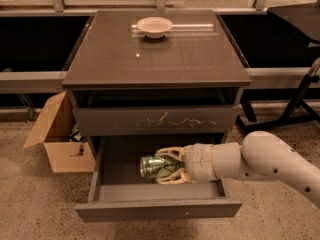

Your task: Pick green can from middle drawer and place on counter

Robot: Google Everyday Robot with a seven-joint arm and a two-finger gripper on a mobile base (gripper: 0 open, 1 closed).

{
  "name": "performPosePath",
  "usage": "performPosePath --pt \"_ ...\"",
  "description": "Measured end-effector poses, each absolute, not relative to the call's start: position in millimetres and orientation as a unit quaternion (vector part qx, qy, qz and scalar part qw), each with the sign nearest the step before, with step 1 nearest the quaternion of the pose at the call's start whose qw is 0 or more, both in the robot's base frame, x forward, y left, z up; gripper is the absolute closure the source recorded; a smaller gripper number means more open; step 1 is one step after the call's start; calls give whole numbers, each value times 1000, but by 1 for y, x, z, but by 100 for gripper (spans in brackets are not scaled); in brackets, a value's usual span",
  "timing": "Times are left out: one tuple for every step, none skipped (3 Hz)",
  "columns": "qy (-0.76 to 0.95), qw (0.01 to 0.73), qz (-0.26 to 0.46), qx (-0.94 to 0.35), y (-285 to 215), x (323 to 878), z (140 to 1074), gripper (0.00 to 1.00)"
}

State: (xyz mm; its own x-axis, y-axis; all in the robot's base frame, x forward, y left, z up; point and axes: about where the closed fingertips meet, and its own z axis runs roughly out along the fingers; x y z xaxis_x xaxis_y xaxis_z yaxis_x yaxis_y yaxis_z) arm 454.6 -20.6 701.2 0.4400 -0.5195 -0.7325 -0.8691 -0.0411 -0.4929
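The green can [152, 166] lies on its side, silvery end to the left, inside the open middle drawer [159, 209]. My gripper [167, 165] reaches in from the right on the pale arm, and its cream fingers [169, 152] close around the can above and below. The can looks raised a little off the drawer floor. The counter [155, 54] is the glossy dark top of the cabinet above.
A white bowl [154, 26] stands at the back middle of the counter. The drawer front [155, 120] above has pale scratch marks. An open cardboard box [57, 136] stands on the floor left of the cabinet. A dark stand leg [300, 96] is at right.
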Motion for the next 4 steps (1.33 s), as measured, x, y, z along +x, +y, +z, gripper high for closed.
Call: performPosePath --pt "498 505 178 -682 -46 465 745 100" --pt "490 519 184 -676 -76 486 809 100" --pt "478 537 179 -671 -98 512 861 100" --pt "477 538 180 -671 -97 514 862 100"
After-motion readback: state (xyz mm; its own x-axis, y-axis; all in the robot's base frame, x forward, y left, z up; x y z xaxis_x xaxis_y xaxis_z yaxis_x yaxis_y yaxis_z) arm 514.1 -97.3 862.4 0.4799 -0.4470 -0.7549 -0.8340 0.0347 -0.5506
